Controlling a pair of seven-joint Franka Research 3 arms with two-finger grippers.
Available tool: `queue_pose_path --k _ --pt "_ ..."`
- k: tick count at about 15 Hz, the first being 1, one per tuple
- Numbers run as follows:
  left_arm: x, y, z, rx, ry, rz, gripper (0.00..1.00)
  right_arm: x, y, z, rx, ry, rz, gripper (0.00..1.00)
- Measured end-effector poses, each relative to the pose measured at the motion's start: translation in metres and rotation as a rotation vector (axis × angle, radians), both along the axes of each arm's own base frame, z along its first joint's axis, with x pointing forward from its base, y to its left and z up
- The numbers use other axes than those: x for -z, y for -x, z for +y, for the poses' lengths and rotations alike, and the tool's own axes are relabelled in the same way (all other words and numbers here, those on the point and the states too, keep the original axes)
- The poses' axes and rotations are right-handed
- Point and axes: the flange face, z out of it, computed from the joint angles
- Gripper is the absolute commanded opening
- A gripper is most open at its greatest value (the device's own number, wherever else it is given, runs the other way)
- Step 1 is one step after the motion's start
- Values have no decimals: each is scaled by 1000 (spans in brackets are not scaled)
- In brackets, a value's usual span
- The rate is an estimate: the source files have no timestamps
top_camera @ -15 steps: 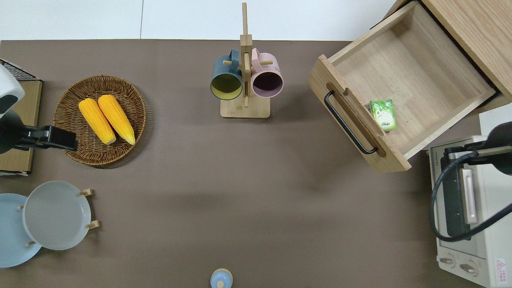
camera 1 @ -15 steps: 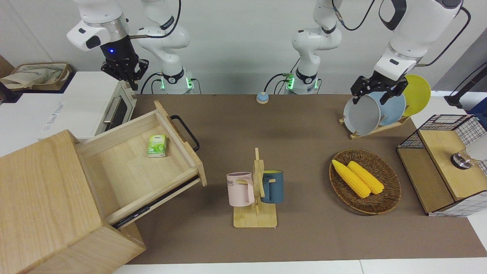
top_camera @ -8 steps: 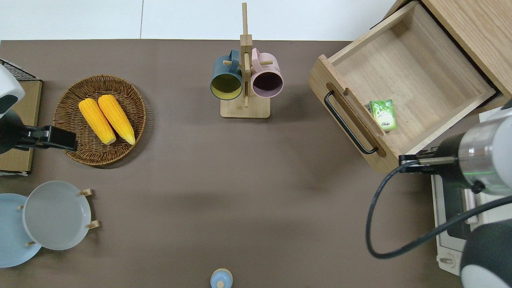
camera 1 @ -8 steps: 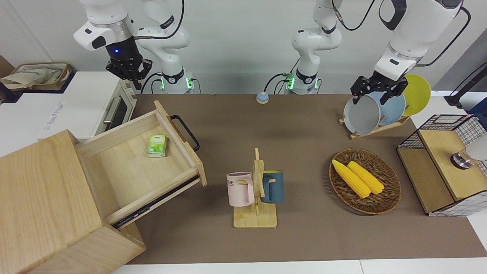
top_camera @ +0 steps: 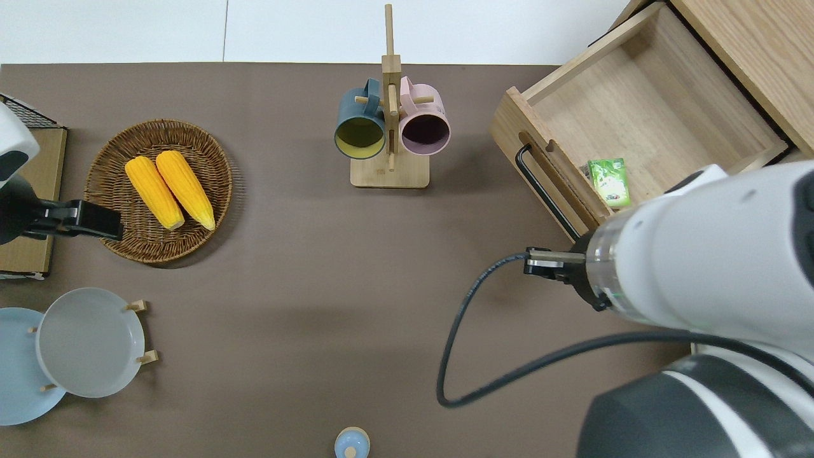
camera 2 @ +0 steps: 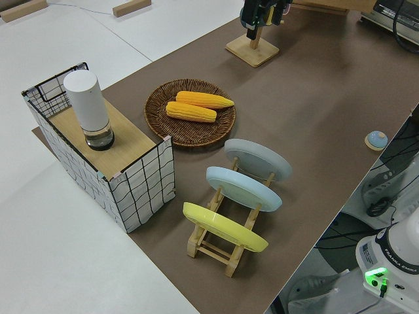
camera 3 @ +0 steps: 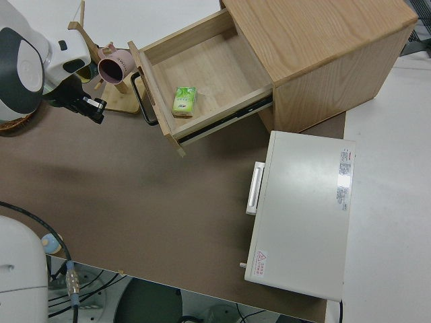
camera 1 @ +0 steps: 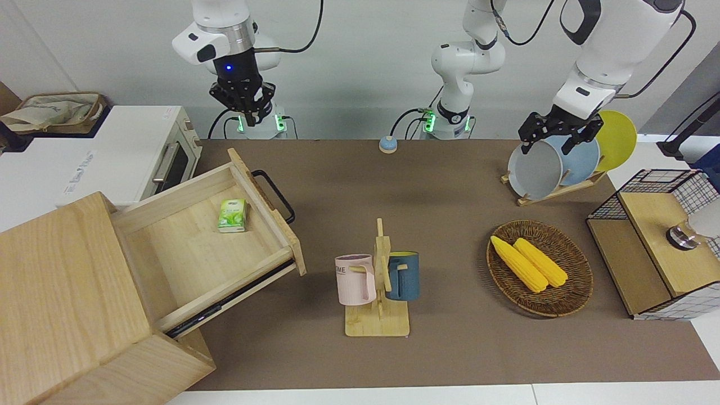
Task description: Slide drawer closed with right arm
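Note:
The drawer (camera 1: 185, 253) (top_camera: 648, 108) (camera 3: 202, 67) stands pulled far out of the big pale wooden box (camera 1: 62, 292) (camera 3: 316, 47) at the right arm's end of the table. Its black loop handle (camera 1: 275, 194) (top_camera: 540, 187) (camera 3: 141, 97) faces the table's middle. A small green packet (camera 1: 232, 215) (top_camera: 609, 181) lies in the drawer near its front. My right gripper (camera 1: 246, 112) hangs high with its blue wrist light on. In the overhead view the right arm's wrist (top_camera: 598, 270) hides it, over the mat beside the handle's end nearer the robots. It touches nothing. The left arm is parked.
A white oven (camera 1: 129, 152) (camera 3: 303, 215) sits beside the box, nearer the robots. A mug rack (camera 1: 378, 281) (top_camera: 389, 127) stands mid-table. A basket of corn (camera 1: 539, 267), a plate rack (camera 1: 562, 163) and a wire-mesh box (camera 1: 658, 242) fill the left arm's end.
My right arm has swung from over the oven toward the table's middle, ending over the mat by the drawer's handle. The drawer has not moved.

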Motion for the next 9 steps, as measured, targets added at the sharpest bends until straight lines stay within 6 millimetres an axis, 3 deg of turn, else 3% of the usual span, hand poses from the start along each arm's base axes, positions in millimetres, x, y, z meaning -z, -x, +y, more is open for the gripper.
queue_pose_path --k 6,9 --pt "0 0 0 0 0 0 993 55 -53 26 159 7 37 0" --pt "0 0 0 0 0 0 993 80 -69 32 275 21 52 0"
